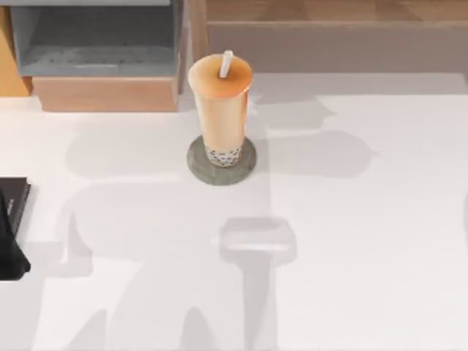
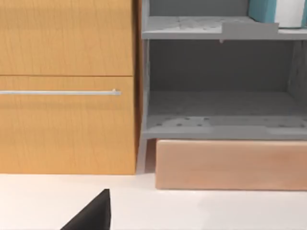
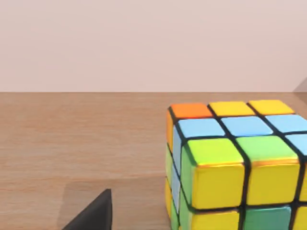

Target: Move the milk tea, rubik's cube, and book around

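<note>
Milk tea point(image 1: 221, 102) upright on a round grey coaster point(image 1: 199, 162), far-centre of the white table point(image 1: 351, 241), straw point(image 1: 226, 63) poking through the flat orange lid, dark pearls packed at the cup's bottom. Far left, a grey shelf unit point(image 1: 102, 44) on a pale wooden base point(image 1: 106, 93); through the left wrist camera, 2 open compartments, the lower one point(image 2: 220, 108) bare, the upper one holding the book point(image 2: 261, 10), teal cover and white page edges, cut off by the frame so only a corner visible. Beside the shelf, an orange wooden cabinet point(image 2: 67, 86) with a thin metal handle point(image 2: 60, 92). Rubik's cube point(image 3: 230, 163) resting on a wooden surface point(image 3: 81, 139), seen through the right wrist camera, partly cut off at the frame edge; position relative to the table impossible to tell. Black slab point(image 1: 13, 201) at the table's left edge, mostly cropped. Left gripper point(image 2: 91, 215) reduced to 1 dark fingertip, right gripper point(image 3: 91, 213) likewise; cannot tell how far either claw is parted or whether anything is held.
</note>
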`<control>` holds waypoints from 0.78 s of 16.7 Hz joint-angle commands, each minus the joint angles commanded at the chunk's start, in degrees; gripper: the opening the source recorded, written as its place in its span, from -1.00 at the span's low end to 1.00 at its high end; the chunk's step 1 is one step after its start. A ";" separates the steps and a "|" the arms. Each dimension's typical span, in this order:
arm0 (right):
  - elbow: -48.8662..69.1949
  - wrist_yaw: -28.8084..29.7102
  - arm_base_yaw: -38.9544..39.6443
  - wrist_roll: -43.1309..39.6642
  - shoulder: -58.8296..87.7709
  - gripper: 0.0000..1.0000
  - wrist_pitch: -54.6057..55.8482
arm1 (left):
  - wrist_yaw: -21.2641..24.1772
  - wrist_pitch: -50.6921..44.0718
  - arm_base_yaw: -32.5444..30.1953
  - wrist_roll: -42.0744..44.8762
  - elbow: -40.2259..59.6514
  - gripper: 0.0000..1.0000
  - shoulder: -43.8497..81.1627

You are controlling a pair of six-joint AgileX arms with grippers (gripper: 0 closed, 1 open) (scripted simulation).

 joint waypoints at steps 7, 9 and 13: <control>-19.25 2.10 2.91 -0.24 -20.99 1.00 -0.61 | 0.00 0.00 0.00 0.00 0.00 1.00 0.00; -27.33 3.02 4.06 -0.32 -29.47 1.00 -1.02 | 0.00 0.00 0.00 0.00 0.00 1.00 0.00; -45.77 5.20 6.60 -0.47 -48.79 1.00 -1.97 | 0.00 0.00 0.00 0.00 0.00 1.00 0.00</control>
